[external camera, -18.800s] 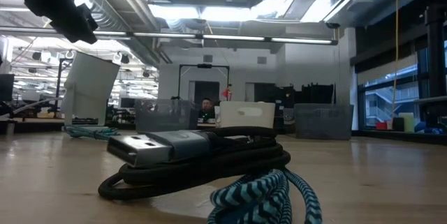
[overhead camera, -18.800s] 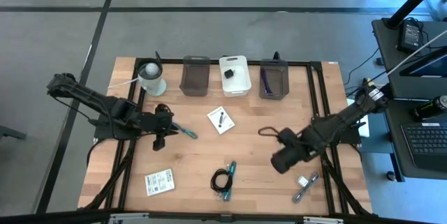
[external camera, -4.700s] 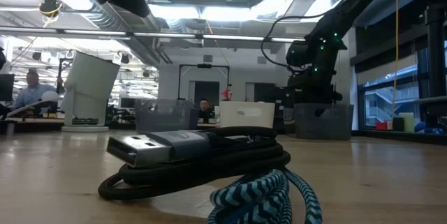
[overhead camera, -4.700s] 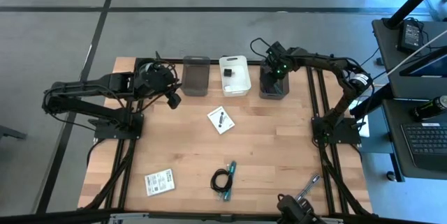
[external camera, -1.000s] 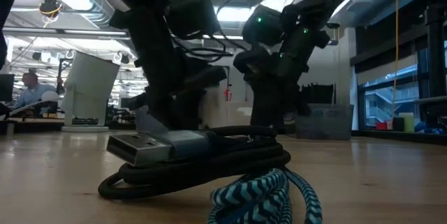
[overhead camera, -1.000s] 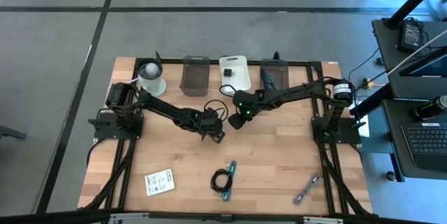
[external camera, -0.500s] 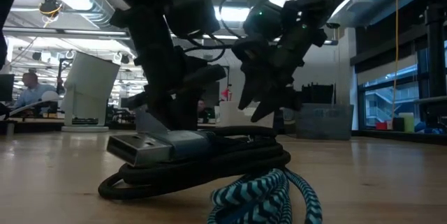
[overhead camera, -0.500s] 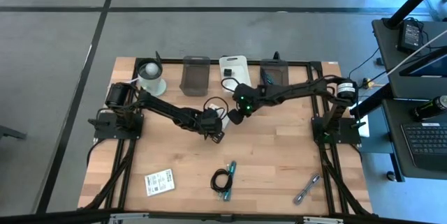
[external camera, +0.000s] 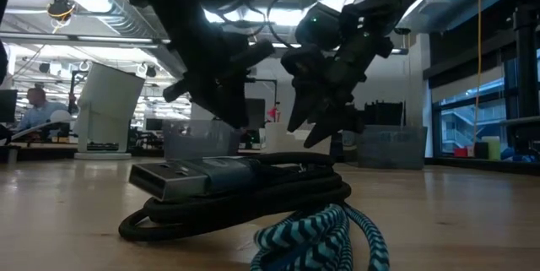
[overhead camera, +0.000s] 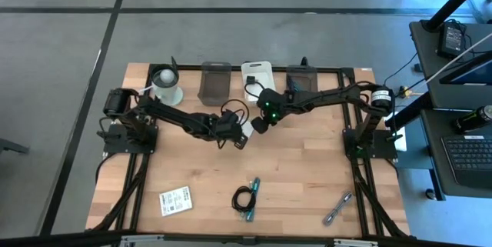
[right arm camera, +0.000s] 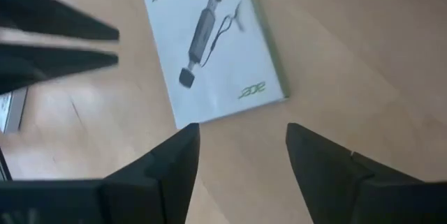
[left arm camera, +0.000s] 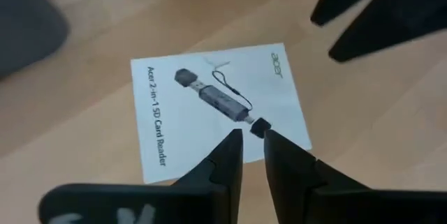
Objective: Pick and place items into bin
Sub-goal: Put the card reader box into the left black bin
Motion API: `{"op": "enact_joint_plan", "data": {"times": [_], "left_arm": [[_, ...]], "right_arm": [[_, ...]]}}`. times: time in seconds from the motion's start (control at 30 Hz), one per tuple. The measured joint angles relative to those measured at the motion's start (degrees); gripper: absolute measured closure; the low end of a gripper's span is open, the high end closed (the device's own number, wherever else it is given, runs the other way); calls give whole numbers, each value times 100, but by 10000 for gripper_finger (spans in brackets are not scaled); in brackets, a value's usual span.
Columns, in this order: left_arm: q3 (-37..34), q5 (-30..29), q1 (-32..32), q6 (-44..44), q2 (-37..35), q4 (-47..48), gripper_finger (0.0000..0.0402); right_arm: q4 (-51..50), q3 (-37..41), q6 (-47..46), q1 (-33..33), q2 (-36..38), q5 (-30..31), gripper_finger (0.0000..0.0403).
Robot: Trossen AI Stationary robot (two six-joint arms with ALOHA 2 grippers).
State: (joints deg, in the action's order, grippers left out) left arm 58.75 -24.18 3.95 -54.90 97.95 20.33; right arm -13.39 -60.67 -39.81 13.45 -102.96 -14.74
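My left gripper (left arm camera: 253,144): over the card, fingers nearly together, holding nothing.
Card (left arm camera: 216,109): flat on the table (overhead camera: 307,170), mid-table.
My right gripper (right arm camera: 241,147): spread wide beside the card; best pinch one edge.
Bins (overhead camera: 258,84): far edge.

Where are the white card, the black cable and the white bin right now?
white card (left arm camera: 220,116): left wrist view, middle of its printed face.
black cable (overhead camera: 244,198): high view, on the coil.
white bin (overhead camera: 257,68): high view, on its far rim.
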Motion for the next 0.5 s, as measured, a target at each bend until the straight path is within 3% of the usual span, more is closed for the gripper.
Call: {"op": "enact_joint_plan", "data": {"times": [0.5], "left_arm": [[2, 415, -149, -139, 542, -31, 366]], "right_arm": [[297, -1, 118, 144, 0, -151, 185]]}}
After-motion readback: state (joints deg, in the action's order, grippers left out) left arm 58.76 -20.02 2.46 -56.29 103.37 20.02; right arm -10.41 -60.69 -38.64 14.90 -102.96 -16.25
